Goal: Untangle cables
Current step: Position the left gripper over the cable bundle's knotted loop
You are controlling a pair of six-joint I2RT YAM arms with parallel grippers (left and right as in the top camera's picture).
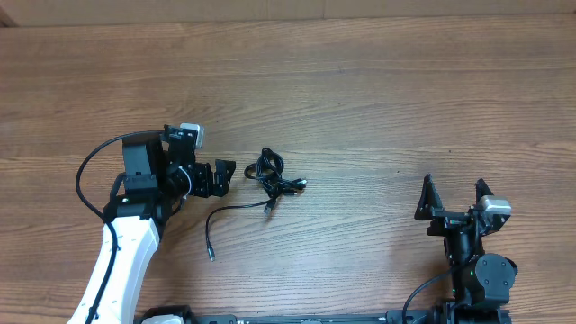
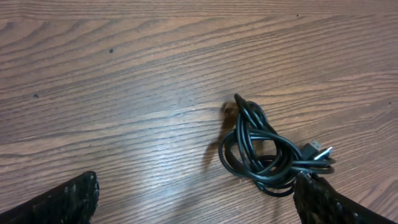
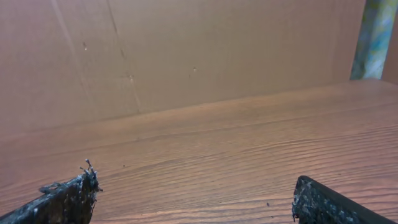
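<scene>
The cables (image 1: 270,175) are thin black cords knotted in a small clump at the table's middle left. One loose strand (image 1: 209,238) curls away from the clump toward the front. My left gripper (image 1: 227,177) is open and empty just left of the clump. In the left wrist view the clump (image 2: 264,152) lies on the wood with a silver plug (image 2: 318,151) at its right. The left gripper (image 2: 196,202) spans the bottom of that view and its right finger is above the clump's edge. My right gripper (image 1: 453,186) is open and empty at the front right, far from the cables. It is also open in its own view (image 3: 196,199).
The wooden table (image 1: 378,99) fills the overhead view. A brown cardboard wall (image 3: 186,50) stands behind the table in the right wrist view. The left arm's own thick black wire (image 1: 85,175) loops at the left.
</scene>
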